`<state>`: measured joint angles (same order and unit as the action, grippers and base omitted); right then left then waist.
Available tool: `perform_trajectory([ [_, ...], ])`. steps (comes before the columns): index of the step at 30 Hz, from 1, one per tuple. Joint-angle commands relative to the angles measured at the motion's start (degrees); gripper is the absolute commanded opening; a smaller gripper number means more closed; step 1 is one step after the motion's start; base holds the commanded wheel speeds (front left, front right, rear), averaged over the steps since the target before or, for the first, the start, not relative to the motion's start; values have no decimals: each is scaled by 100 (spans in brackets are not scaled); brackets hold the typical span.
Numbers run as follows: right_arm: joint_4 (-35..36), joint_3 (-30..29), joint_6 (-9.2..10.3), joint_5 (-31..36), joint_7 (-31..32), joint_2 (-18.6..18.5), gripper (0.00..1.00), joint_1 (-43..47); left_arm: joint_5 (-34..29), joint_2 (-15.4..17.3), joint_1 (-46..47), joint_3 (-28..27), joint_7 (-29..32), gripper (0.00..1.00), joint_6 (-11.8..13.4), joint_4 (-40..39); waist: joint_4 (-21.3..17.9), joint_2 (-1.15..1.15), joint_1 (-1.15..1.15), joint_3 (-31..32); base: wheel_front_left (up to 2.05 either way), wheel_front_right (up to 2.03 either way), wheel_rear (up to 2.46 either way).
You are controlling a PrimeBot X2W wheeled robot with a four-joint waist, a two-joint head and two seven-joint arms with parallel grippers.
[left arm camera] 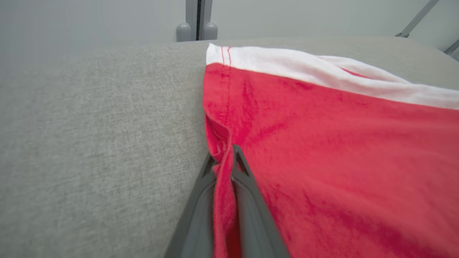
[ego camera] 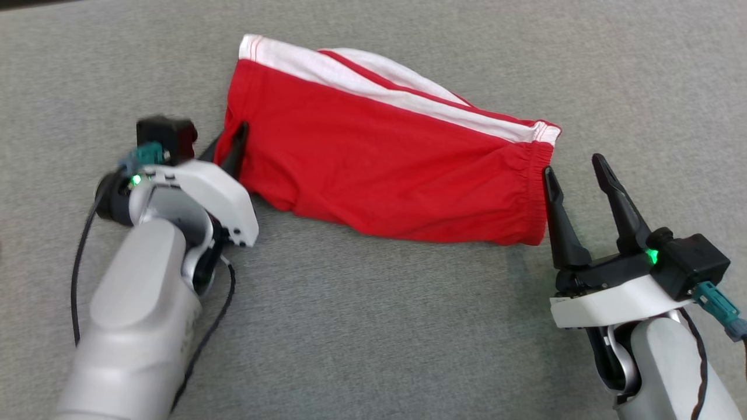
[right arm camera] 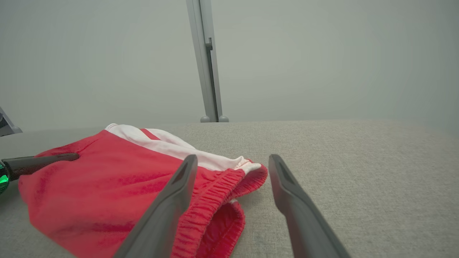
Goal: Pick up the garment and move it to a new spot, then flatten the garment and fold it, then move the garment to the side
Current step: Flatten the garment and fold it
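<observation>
Red shorts with a white side stripe [ego camera: 385,157] lie on the grey fabric bench [ego camera: 373,326]; left gripper [ego camera: 236,140] clamps the leg hem [left arm camera: 218,143], right gripper [ego camera: 575,169] stands apart beside the waistband [ego camera: 534,192], likely for a two-handed lift.

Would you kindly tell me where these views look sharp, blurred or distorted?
Head view: even soft light, garment crisp, faint shadow along its near edge. Left wrist view: left claw blurred close to the lens, table bowed at its far edge. Right wrist view: right claw soft, background hazy.
</observation>
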<state>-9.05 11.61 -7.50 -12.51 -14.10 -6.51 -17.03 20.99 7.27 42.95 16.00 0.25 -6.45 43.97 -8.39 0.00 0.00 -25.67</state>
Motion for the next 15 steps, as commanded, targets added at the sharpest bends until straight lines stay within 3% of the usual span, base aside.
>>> perform_trajectory([
  [1,-7,-39,2,21,6,-50,100,32,42,43,-396,-21,-63,0,80,-50,138,0,0,85,0,0,0],
  [7,63,-107,2,37,110,-97,100,221,346,12,-1483,-218,-314,0,229,-947,492,0,0,306,0,0,0],
  [15,40,-136,2,1,251,-132,100,445,578,101,-2593,-325,49,0,509,-2139,710,0,0,577,0,0,0],
])
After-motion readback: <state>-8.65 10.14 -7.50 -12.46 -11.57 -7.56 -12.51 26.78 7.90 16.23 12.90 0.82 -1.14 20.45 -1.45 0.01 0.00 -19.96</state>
